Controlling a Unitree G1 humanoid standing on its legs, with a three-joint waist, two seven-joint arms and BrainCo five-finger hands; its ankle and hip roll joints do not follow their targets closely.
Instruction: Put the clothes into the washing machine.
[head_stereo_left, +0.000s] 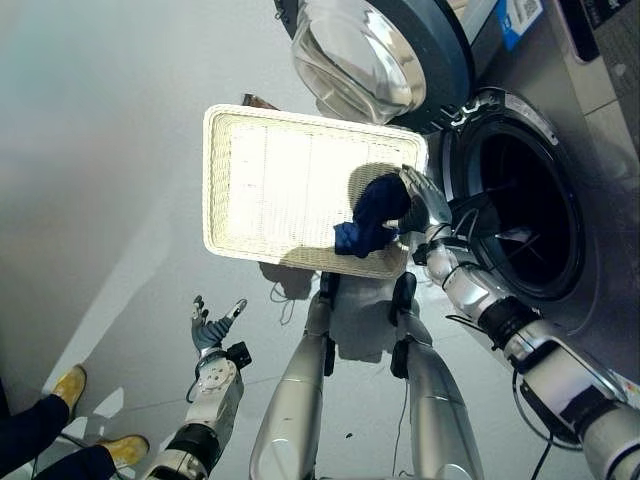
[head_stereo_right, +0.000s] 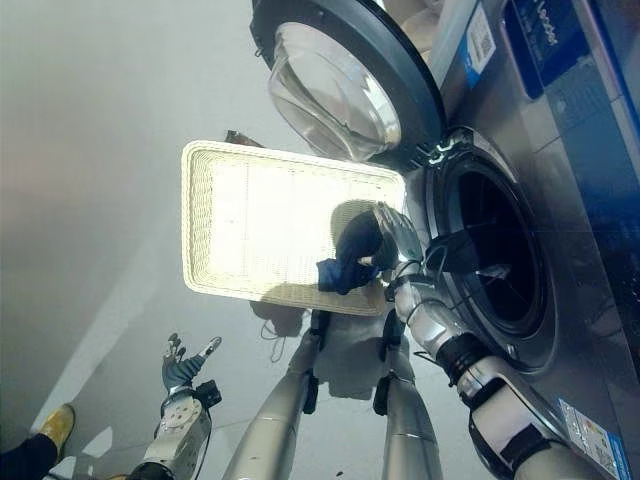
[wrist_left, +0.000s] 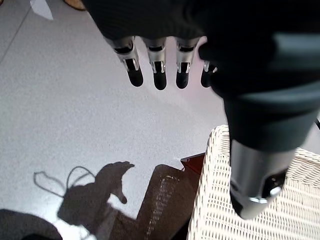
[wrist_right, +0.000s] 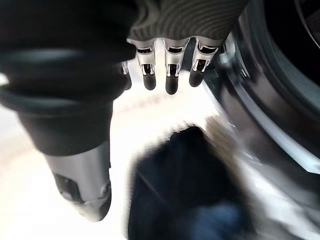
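A dark blue garment (head_stereo_left: 375, 212) lies bunched in the corner of the white wicker basket (head_stereo_left: 218, 180) nearest the washing machine. My right hand (head_stereo_left: 425, 200) hovers right at that garment's side, over the basket's rim. In the right wrist view its fingers (wrist_right: 171, 75) stand straight and its thumb sticks out, with the blue garment (wrist_right: 185, 185) below them, so the hand is open. The washing machine's drum opening (head_stereo_left: 525, 215) gapes dark just beyond that hand. My left hand (head_stereo_left: 208, 330) hangs low over the floor, open, its fingers (wrist_left: 160, 70) spread and holding nothing.
The washer's round glass door (head_stereo_left: 370, 55) is swung wide open above the basket's far corner. A brown support (wrist_left: 165, 205) pokes out from under the basket. A person's yellow shoes (head_stereo_left: 70, 385) stand on the floor at my far left.
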